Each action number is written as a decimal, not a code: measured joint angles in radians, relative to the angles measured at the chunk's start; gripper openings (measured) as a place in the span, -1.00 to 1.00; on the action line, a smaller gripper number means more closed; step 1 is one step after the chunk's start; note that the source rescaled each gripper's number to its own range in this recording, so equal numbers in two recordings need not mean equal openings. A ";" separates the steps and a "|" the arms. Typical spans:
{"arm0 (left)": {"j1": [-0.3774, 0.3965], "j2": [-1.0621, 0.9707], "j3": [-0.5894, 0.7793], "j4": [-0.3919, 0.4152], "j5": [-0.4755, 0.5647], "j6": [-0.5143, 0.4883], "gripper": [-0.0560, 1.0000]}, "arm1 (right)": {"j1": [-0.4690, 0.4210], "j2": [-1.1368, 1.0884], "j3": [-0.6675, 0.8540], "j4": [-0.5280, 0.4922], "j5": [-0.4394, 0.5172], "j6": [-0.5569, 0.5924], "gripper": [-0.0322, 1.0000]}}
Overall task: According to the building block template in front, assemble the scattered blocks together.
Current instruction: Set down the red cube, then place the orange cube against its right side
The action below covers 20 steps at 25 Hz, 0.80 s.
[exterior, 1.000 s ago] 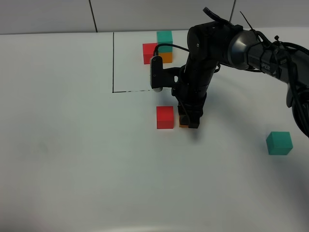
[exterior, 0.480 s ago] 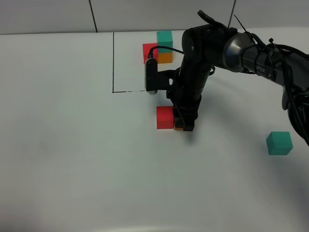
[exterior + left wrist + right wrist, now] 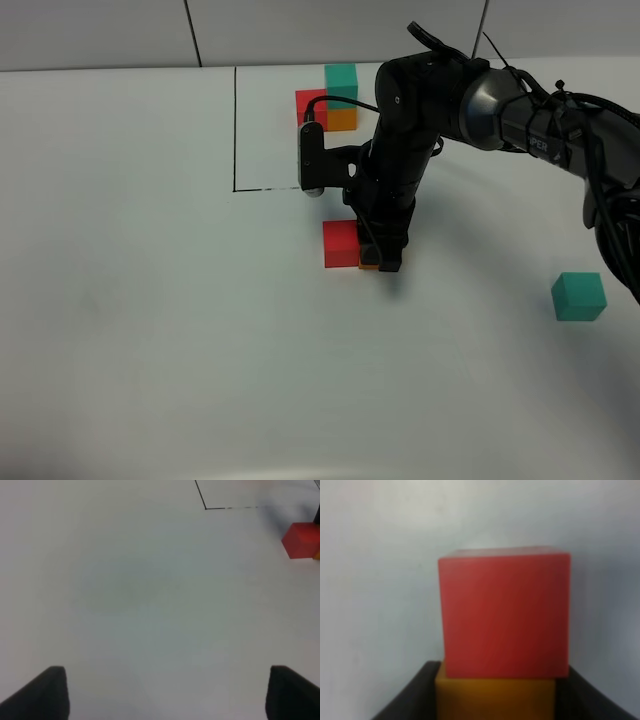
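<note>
The template stands at the back: a red block [image 3: 309, 106] beside a green block [image 3: 341, 77] stacked on an orange block [image 3: 344, 119]. A loose red block [image 3: 341, 244] lies on the white table. My right gripper [image 3: 384, 258] is shut on an orange block [image 3: 369, 264] and holds it down on the table, against the red block's right side. In the right wrist view the orange block [image 3: 495, 697] sits between the dark fingers [image 3: 412, 697] and touches the red block [image 3: 505, 625]. A loose green block [image 3: 579, 296] lies far right. My left gripper [image 3: 170, 695] is open and empty.
A black line [image 3: 235, 130] marks off the template area; its corner [image 3: 205, 508] shows in the left wrist view, as does the red block [image 3: 301, 540]. The right arm [image 3: 440, 100] reaches over the template area from the right.
My right gripper has slid left with the orange block until it meets the red block. The red block and the left gripper have not moved.
</note>
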 joint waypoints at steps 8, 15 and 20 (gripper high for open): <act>0.000 0.000 0.000 0.000 0.000 0.000 0.38 | 0.000 0.000 0.000 0.005 -0.012 -0.007 -0.92; 0.000 0.000 0.000 0.000 0.000 0.000 0.38 | 0.000 0.000 0.000 0.009 -0.016 0.007 -0.92; 0.000 0.000 0.000 0.000 0.000 0.000 0.38 | 0.000 0.000 0.000 0.010 -0.017 0.030 -0.92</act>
